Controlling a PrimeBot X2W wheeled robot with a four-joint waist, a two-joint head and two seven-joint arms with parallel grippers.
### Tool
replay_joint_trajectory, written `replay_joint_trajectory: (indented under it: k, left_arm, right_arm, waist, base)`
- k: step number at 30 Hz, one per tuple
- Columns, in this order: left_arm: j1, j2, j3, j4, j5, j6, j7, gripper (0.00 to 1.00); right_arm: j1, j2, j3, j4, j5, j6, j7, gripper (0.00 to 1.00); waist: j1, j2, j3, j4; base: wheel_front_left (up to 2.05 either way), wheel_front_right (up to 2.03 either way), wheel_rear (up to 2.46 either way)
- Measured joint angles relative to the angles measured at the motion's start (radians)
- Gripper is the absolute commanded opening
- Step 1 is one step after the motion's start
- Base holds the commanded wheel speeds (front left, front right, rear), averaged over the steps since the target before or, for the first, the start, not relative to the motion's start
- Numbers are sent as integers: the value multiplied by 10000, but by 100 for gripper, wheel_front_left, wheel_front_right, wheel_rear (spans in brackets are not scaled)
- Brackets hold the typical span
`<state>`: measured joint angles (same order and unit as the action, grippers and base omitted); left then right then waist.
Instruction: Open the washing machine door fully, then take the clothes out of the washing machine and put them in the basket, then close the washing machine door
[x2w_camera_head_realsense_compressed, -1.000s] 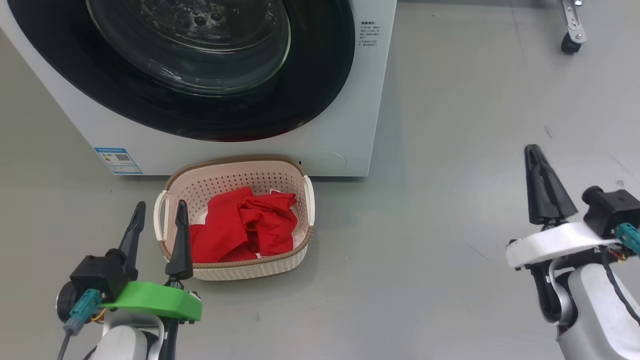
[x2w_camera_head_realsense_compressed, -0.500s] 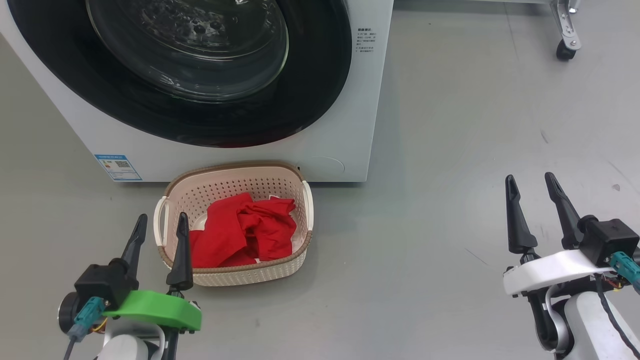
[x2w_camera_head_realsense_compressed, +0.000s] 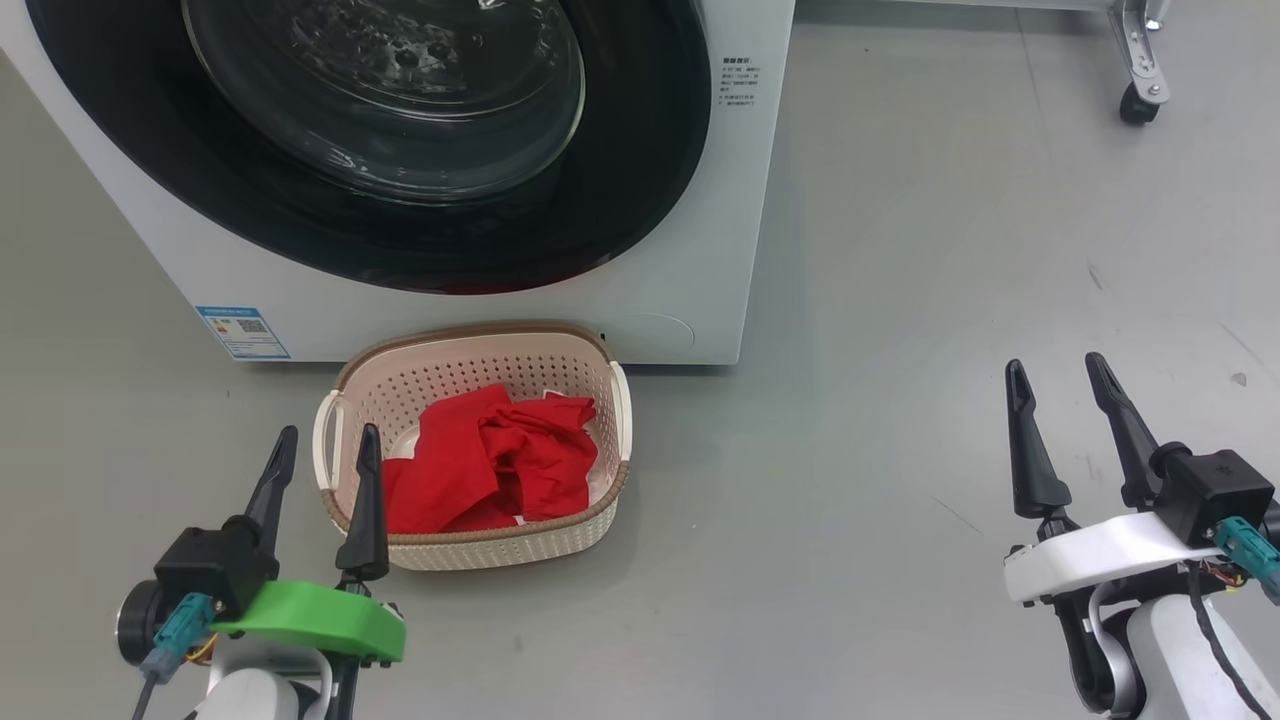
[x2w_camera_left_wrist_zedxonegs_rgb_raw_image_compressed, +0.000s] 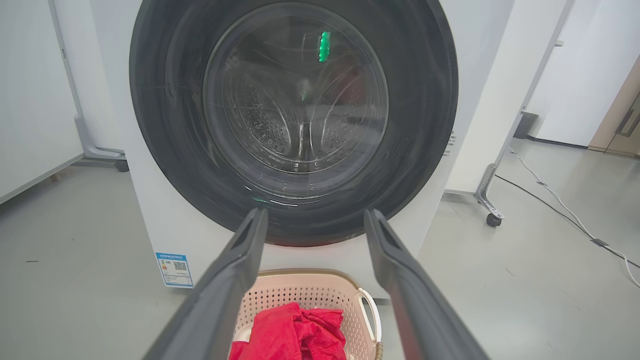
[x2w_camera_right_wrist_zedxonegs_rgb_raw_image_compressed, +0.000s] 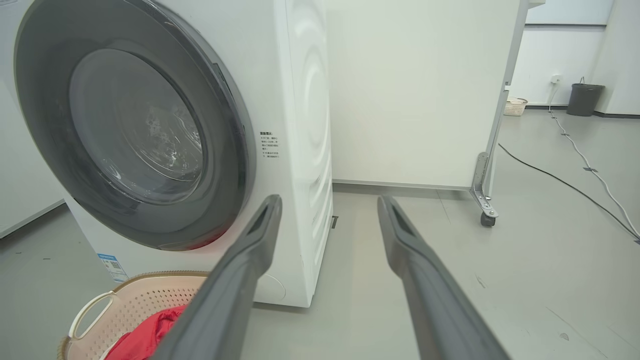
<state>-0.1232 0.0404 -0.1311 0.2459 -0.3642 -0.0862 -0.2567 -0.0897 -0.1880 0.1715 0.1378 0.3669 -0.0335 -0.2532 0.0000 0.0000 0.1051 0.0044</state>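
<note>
Washing machine door (x2w_camera_head_realsense_compressed: 400, 120) closed, right jaws just opened
The right gripper (x2w_camera_head_realsense_compressed: 1055, 362), pinched together a second ago, now has its jaws spread and empty over the grey floor (x2w_camera_head_realsense_compressed: 900, 300), the door ahead and to their left; the left gripper (x2w_camera_head_realsense_compressed: 331, 431) is spread and empty too, the clothes (x2w_camera_head_realsense_compressed: 490, 460) heaped in the basket (x2w_camera_head_realsense_compressed: 470, 335) just beyond its jaws, so the job looks done

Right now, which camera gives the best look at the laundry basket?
The head view: the whole basket shows from above, with the red clothes lying inside. The left wrist view cuts off its near half at the bottom edge; the right wrist view catches just one corner.
</note>
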Motion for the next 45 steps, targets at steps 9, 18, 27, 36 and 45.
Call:
replay_joint_trajectory:
  k: [9,18,27,36,45]
  left_arm:
    - [4,-12,150,36,-58,2,0,100]
    - [12,-19,-38,274,-245,-29,0,100]
    - [14,-19,-173,368,-405,-69,0,100]
    - [14,-19,-282,282,-932,-163,0,100]
    - [14,-19,-288,163,-1039,-236,0,100]
  right_arm:
    - [125,81,-138,-100,-81,58,0,100]
    - [170,155,-297,-138,-155,148,0,100]
    - [176,249,-370,-144,-253,226,0,100]
    - [190,313,-458,-144,-366,290,0,100]
    - [214,397,-537,-146,-456,359,0,100]
  waist:
    - [0,0,43,51]
    - [0,0,61,104]
    - [0,0,37,125]
    - [0,0,20,130]
    - [0,0,32,140]
  base:
    - [0,0,0]
    - [0,0,0]
    - [0,0,0]
    - [0,0,0]
    - [0,0,0]
